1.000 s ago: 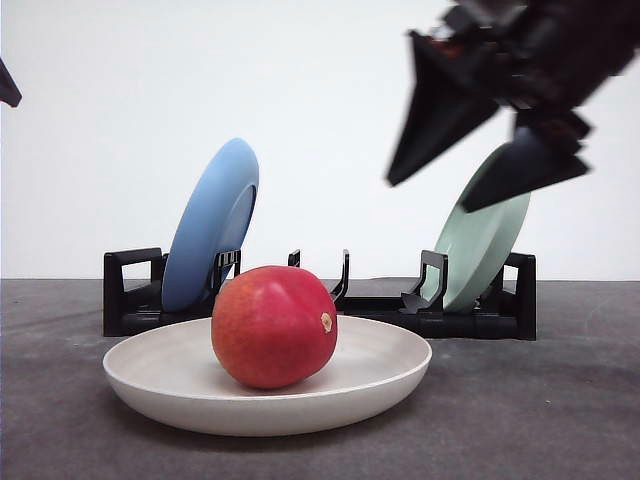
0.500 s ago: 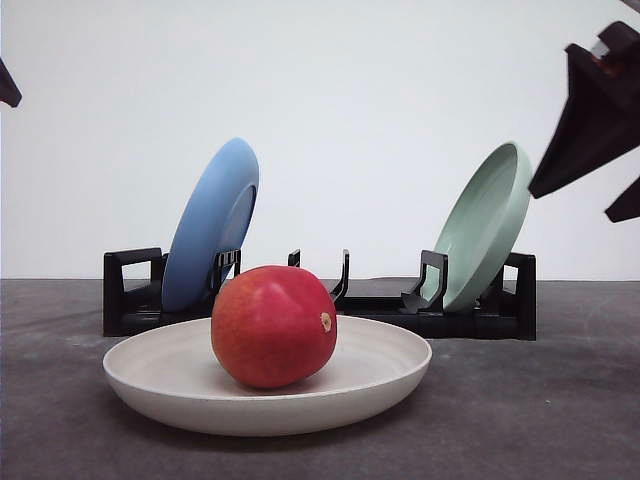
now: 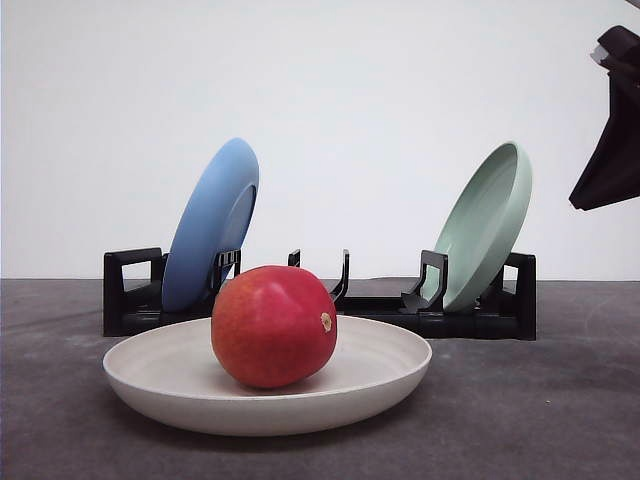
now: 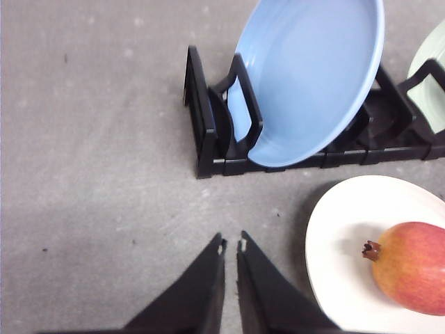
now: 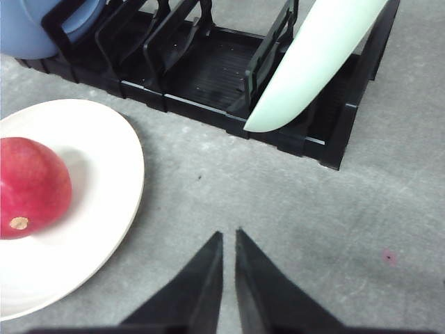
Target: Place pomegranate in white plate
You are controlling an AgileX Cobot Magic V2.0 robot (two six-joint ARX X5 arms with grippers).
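Pomegranate (image 3: 273, 326) – seated free in white plate (image 3: 385, 385), near centre; placement judged complete. Left gripper (image 4: 231, 245) and right gripper (image 5: 229, 237) – jaws pressed together, empty, clear of fruit.

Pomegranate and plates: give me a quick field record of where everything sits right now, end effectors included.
pomegranate: resting inside the white plate, free of both end effectors
white plate: flat on the table, in front of the rack
blue plate: leaning upright in the black rack, left end
pale green plate: leaning upright in the rack, right end
left end effector: shut, empty, over bare table
right end effector: shut, empty, raised at right
task state: looks complete
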